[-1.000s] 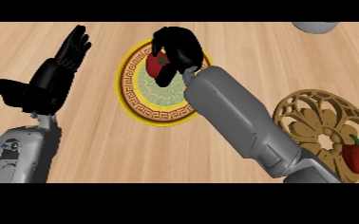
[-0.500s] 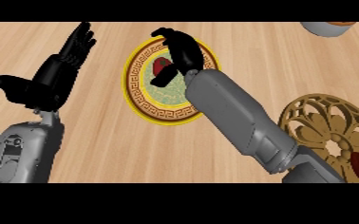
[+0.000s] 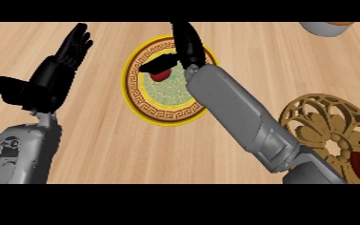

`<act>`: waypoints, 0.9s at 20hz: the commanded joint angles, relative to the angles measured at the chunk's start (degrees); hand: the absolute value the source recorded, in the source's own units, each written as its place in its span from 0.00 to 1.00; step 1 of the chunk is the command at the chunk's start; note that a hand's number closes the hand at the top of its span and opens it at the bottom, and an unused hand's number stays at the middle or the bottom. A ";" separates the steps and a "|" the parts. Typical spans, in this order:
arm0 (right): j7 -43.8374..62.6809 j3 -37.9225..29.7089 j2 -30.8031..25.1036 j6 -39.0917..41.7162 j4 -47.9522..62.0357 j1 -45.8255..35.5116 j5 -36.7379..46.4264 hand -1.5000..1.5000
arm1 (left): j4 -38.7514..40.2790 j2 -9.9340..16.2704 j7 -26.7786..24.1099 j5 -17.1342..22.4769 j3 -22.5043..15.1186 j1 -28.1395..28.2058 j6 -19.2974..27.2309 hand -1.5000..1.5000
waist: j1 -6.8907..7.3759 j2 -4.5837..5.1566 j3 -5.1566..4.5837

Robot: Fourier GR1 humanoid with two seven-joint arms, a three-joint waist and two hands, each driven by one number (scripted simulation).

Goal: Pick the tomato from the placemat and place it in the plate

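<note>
Right hand (image 3: 184, 45) over the plate (image 3: 139, 83), fingers straight and spread, thumb out to the left; it grips nothing. Tomato (image 3: 161, 74) lies on the plate's centre, just beneath the thumb. Plate has a yellow rim with a key-pattern band and sits on the wooden counter (image 3: 105, 138). Gold openwork placemat (image 3: 320, 124) at right edge. Left hand (image 3: 56, 74) rests open at left, fingers up.

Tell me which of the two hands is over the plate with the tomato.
The right hand: it is over the yellow-rimmed plate, beside the tomato. The left hand rests open over bare counter at the view's left.
</note>
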 commanded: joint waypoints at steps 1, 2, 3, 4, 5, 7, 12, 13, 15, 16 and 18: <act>-4.10 -1.87 0.00 -1.40 -0.81 -0.26 -6.59 0.00 | -0.77 0.10 1.61 -0.42 0.30 0.08 0.70 0.50 | -1.86 -0.53 0.01; -7.18 -3.37 0.00 -2.06 2.03 0.42 -7.24 0.00 | -2.26 -0.69 0.62 -0.82 -0.66 2.08 0.75 0.50 | -1.60 -0.39 0.01; -7.31 -6.47 0.00 0.25 2.18 -0.65 -6.70 0.00 | -1.18 0.26 0.02 -0.73 1.41 2.81 1.35 0.50 | -3.16 -0.70 0.00; -7.44 -7.51 0.00 1.43 2.73 -0.21 -7.29 0.00 | 2.08 2.26 -1.78 1.45 3.40 1.95 -1.71 0.50 | -3.76 -0.68 -0.02; -10.84 -9.63 -0.30 2.41 3.33 2.26 -8.01 0.00 | -1.05 0.70 -0.14 0.23 1.77 3.24 0.03 0.50 | -3.87 -0.77 0.02; -11.26 -11.38 -1.20 3.10 3.89 1.44 -7.85 0.00 | -1.29 2.20 -1.45 0.47 3.56 4.81 -0.66 0.50 | -4.19 -0.95 0.00; -13.99 -15.16 -9.43 11.34 0.73 5.73 -9.62 0.00 | -2.25 0.61 -0.93 0.23 2.95 6.01 0.08 0.50 | -4.97 -1.10 0.00; -15.81 -15.07 -9.03 12.87 -1.27 8.60 -9.79 0.00 | -0.99 0.73 0.65 -0.23 3.05 2.78 0.83 0.50 | -5.37 -1.15 0.01; -20.42 -17.04 -12.04 15.80 0.44 11.09 -10.29 0.00 | -1.09 1.63 0.27 0.28 3.93 2.92 0.08 0.50 | -5.16 -1.04 0.02; -18.40 -15.52 -12.86 16.59 -1.58 11.62 -8.57 0.00 | -4.43 -0.54 1.28 -1.90 1.36 6.06 1.87 0.50 | -5.21 -1.26 0.01; -20.73 -17.57 -14.95 19.30 0.01 12.03 -8.91 0.00 | -0.54 2.06 -1.06 1.30 5.17 3.73 -1.10 0.50 | -5.10 -1.06 0.00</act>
